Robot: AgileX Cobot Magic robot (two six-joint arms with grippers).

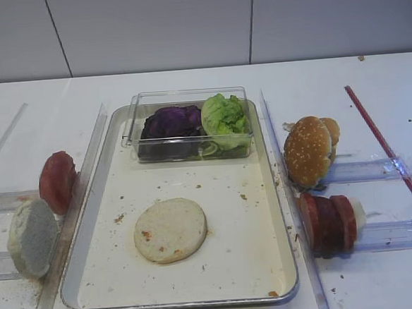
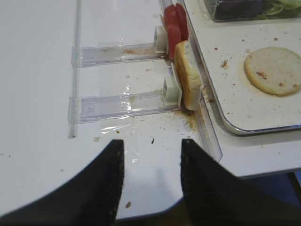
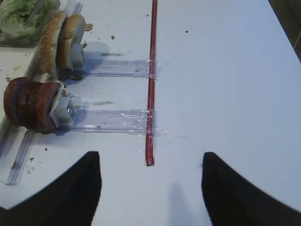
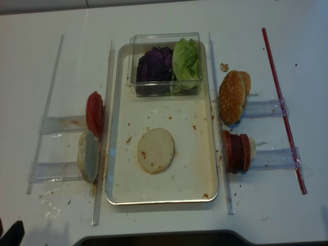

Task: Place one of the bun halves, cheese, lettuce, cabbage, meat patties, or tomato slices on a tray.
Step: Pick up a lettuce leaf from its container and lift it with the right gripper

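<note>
tray [image 1: 281, 213]: silver, middle of the desk [image 1: 370, 72], crumbs all over the floor
flat bun [image 1: 170, 230]: pale disc lying flat on the tray floor, a bit left of centre, so one half already down
box [image 1: 191, 150]: clear plastic, at the back of the tray, cabbage [image 1: 172, 121] on the left, lettuce [image 1: 224, 116] on the right
left racks: tomato slices [image 1: 57, 182] standing on edge, another pale bun half [image 1: 33, 239] upright just in front, both right beside the tray rim
right racks: sesame buns [image 1: 308, 151] on edge at the back, patties [image 1: 329, 221] stacked on edge nearer the front, red strip [image 1: 388, 149] taped across the rail ends
handling, guessing: buns light and squishy, best pinched gently across the flat faces; patties firmer, maybe greasy, so grip across the stack's thickness; tomato wet, slippery, easy to tear; leaves floppy, almost weightless, grab the rib
right tool [image 3: 150, 179]: jaws wide apart, nothing between them, low over bare desk, pointing at the near end of the red strip, patties well off to its left
left tool [image 2: 151, 169]: jaws apart, empty, over the desk's front edge, aimed at the upright pale bun and tomato ahead
arms: both hanging back, clear of the tray, neither touching any food
</note>
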